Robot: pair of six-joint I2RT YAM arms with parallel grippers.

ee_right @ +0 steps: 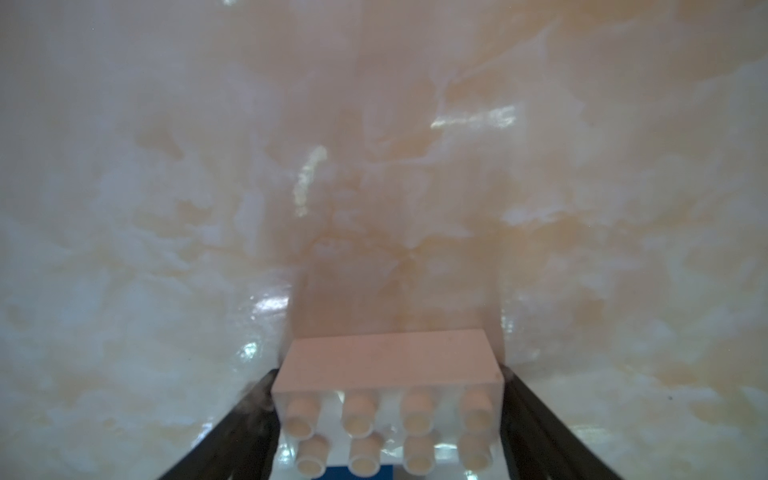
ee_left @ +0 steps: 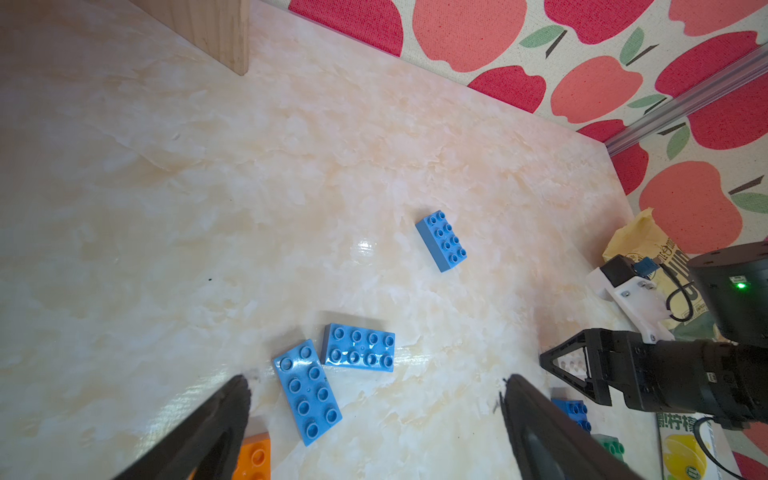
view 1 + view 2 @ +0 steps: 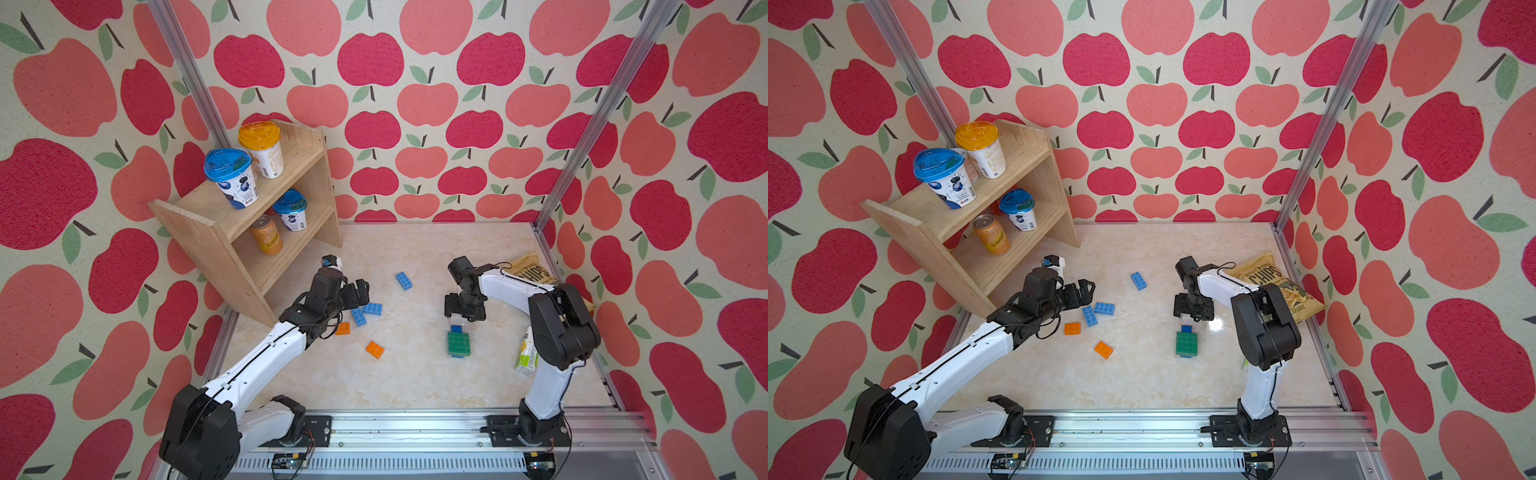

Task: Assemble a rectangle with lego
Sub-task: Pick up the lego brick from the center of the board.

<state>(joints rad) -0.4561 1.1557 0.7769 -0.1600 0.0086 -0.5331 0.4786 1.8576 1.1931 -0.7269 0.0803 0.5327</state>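
Lego stack sat lower right of centre in a top view, white brick between fingers of right gripper, clamp unclear; best pressed straight down, studs aligned; left gripper wide, empty.

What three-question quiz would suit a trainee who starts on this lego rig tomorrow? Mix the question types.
1. True or false: the left gripper is holding a brick.
2. Which colour brick sits between the fingers of the right gripper? A orange, B white, C green.
3. How many orange bricks lie loose on the table?
Key: 1 false, its jaws stand open and empty. 2 B, the white brick. 3 two.
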